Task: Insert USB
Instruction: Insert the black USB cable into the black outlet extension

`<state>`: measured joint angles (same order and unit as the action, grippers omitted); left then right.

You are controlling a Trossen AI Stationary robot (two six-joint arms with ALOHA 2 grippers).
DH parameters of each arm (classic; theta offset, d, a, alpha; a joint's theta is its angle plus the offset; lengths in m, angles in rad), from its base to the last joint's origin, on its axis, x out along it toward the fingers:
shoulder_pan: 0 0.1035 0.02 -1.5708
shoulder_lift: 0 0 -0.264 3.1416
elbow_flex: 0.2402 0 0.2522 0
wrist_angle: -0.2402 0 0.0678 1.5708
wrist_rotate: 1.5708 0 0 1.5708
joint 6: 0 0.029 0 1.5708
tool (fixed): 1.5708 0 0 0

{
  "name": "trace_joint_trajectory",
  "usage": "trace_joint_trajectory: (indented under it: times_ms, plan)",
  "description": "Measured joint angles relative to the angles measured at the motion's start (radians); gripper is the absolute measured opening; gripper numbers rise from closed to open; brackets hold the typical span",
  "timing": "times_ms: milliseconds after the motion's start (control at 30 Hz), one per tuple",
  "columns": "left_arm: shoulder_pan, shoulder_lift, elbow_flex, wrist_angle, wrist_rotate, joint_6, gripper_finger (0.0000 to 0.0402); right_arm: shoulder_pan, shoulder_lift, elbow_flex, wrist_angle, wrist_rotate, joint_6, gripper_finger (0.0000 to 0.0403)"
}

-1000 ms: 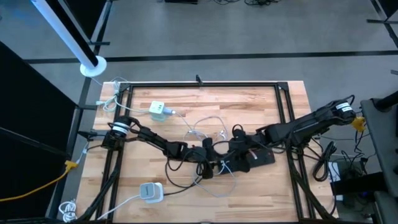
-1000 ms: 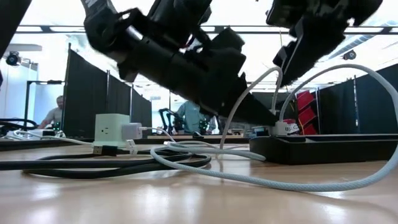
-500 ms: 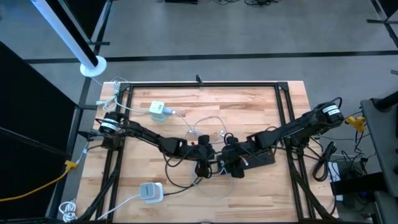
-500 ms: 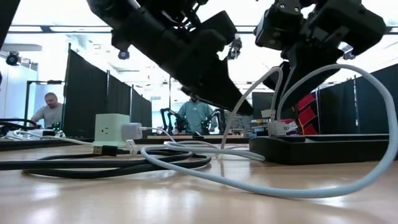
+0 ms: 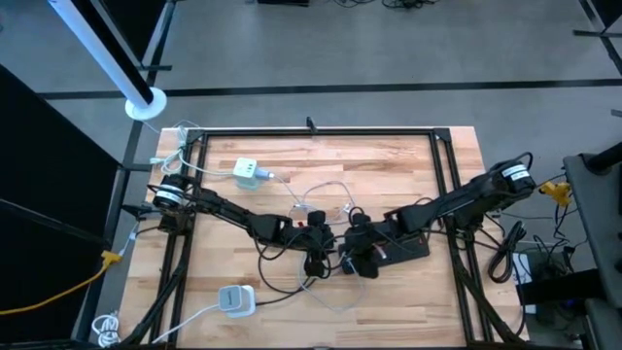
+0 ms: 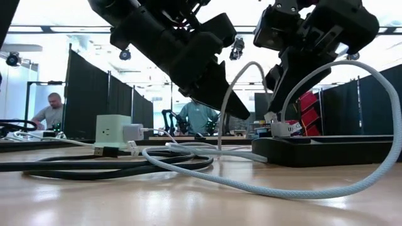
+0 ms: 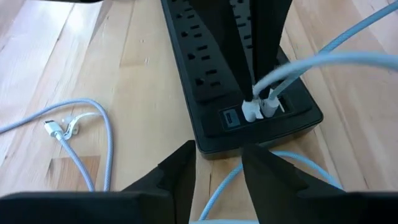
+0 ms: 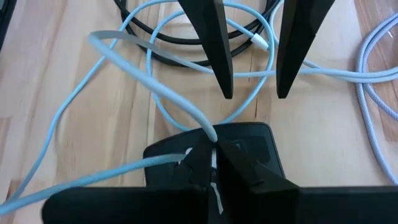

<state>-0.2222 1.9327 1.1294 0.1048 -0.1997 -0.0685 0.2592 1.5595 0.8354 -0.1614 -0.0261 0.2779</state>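
USB plug (image 7: 251,111) half hidden between right gripper's (image 8: 211,152) closed jaws, left gripper (image 7: 217,163) jaws apart

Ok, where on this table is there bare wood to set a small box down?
Bare wood lies along the far edge, right of the white charger cube, and in the near right corner below the black power strip. The middle is crowded with cable loops and both arms' fingers.

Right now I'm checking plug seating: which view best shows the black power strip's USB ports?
Left wrist view: the black power strip shows its ports, white plugs seated. Right wrist view: fingers hide them. The low view is edge-on, the high view too distant.
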Motion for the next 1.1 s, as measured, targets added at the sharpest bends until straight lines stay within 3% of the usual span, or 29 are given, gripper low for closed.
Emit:
trace_joint_trajectory:
  times_ms: [400, 600, 733, 933, 1000, 1100]
  plan:
    - [0.0, 0.0, 0.0, -0.071, 0.0, -0.022, 0.0114, 0.0, -0.014, -0.003, -0.036, 0.0, -0.019, 0.0011]
    - [0.0, 0.0, 0.0, -0.08, 0.0, -0.027, 0.0111, -0.002, -0.135, -0.006, -0.154, 0.015, -0.027, 0.0079]
    - [0.0, -0.005, 0.0, -0.08, 0.0, -0.042, 0.0103, -0.014, -0.27, -0.005, -0.447, 0.052, 0.028, 0.0138]
    - [0.0, -0.037, 0.0, -0.078, -0.026, -0.044, 0.0102, -0.075, -0.455, -0.04, -0.933, 0.124, 0.302, 0.0173]
    - [0.0, -0.048, 0.0, -0.078, -0.048, -0.03, 0.0102, -0.113, -0.496, -0.082, -0.974, 0.111, 0.431, 0.0166]
    - [0.001, -0.064, 0.0, -0.075, -0.056, -0.021, 0.0103, -0.187, -0.525, -0.168, -0.936, 0.01, 0.593, 0.0148]
